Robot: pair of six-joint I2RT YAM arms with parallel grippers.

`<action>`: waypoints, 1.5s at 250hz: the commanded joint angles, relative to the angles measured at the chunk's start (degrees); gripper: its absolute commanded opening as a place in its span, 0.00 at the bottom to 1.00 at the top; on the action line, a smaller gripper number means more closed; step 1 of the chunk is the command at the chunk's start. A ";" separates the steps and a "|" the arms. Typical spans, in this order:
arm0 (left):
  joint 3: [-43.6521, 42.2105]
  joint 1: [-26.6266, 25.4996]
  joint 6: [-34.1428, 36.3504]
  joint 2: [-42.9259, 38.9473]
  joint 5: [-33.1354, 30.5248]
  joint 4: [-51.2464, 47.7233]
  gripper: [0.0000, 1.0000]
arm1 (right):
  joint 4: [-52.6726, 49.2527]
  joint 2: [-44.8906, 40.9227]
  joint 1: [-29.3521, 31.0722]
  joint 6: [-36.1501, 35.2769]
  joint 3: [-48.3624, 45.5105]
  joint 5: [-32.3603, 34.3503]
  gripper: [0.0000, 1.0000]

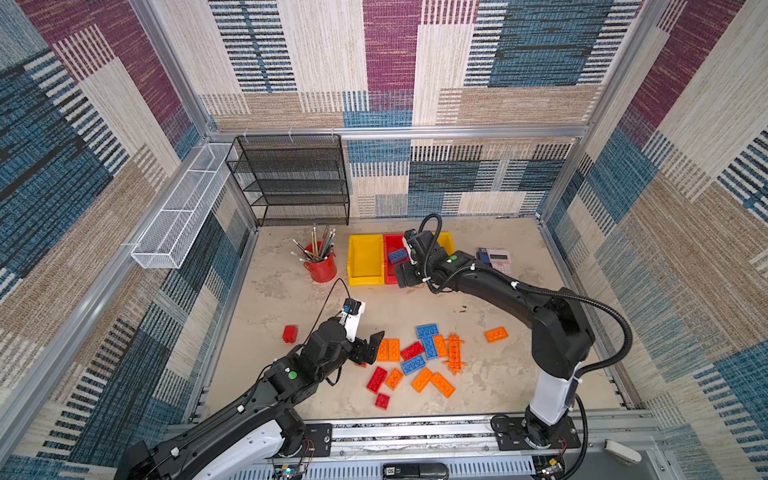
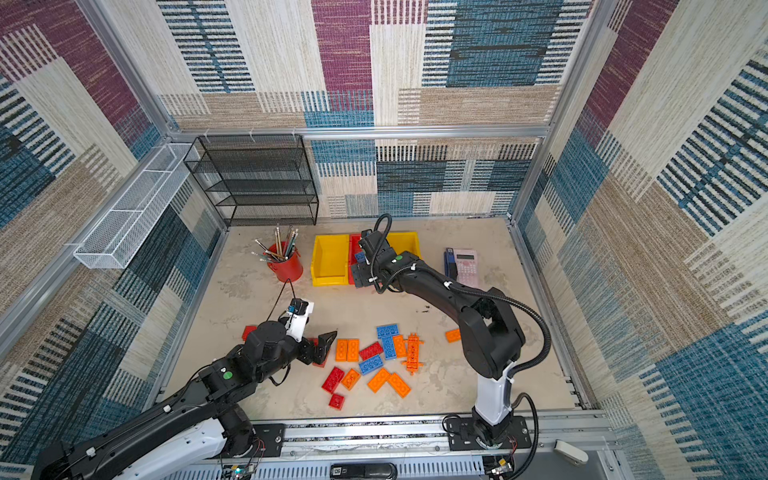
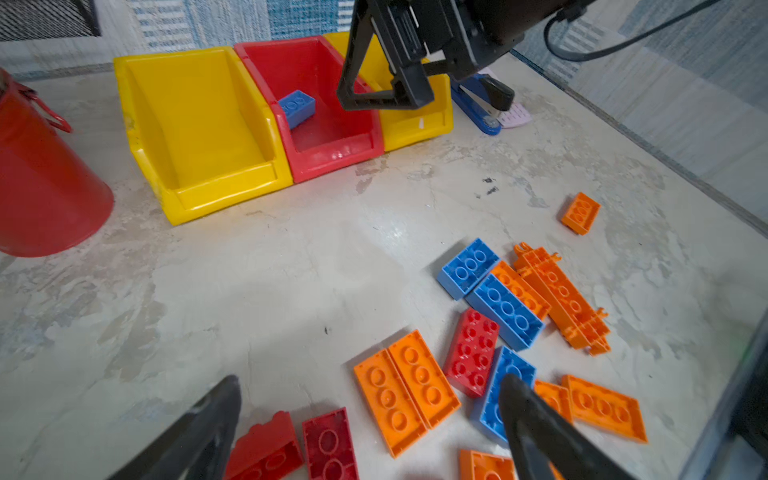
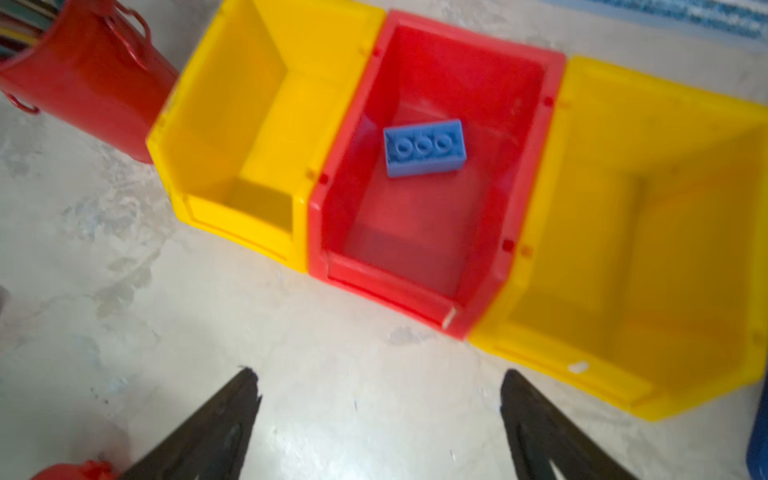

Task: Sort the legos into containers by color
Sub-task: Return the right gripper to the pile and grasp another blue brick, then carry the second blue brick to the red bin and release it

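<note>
Loose red, orange and blue legos (image 1: 415, 359) lie in a pile at the front middle in both top views, among them a long orange tabbed piece (image 1: 454, 353). Apart from the pile lie one orange brick (image 1: 496, 334) and one red brick (image 1: 289, 333). At the back a red container (image 4: 419, 232), holding one blue brick (image 4: 424, 147), stands between two yellow containers (image 4: 253, 124) (image 4: 648, 232). My left gripper (image 3: 371, 379) is open low over the pile's left edge, with two red bricks (image 3: 330, 444) below its gap. My right gripper (image 4: 378, 374) hangs open and empty in front of the red container's lip.
A red pencil cup (image 1: 321, 266) stands left of the containers. A pink calculator (image 1: 498, 259) and a blue stapler (image 3: 478, 108) lie to their right. A black mesh shelf (image 1: 291, 183) stands at the back left, and a white wire basket (image 1: 178, 216) hangs on the left wall.
</note>
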 commanded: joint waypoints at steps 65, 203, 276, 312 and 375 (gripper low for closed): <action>-3.34 -13.20 -0.99 3.83 -2.77 5.35 0.99 | 2.38 -17.49 3.99 11.36 -24.14 0.87 0.89; -4.03 -19.92 -0.09 4.55 -9.39 4.96 0.99 | 6.61 -14.44 6.78 15.13 -29.41 0.15 0.84; -7.20 -19.94 0.00 -1.66 -13.55 3.91 0.99 | 5.97 -9.29 7.57 15.40 -26.90 0.55 0.79; -7.43 -19.91 0.09 -2.90 -13.95 3.21 0.99 | 4.62 -7.01 7.71 15.87 -25.82 2.12 0.72; -7.72 -19.82 0.52 -3.04 -14.36 3.37 0.99 | 3.66 -4.02 7.71 15.90 -24.14 3.30 0.64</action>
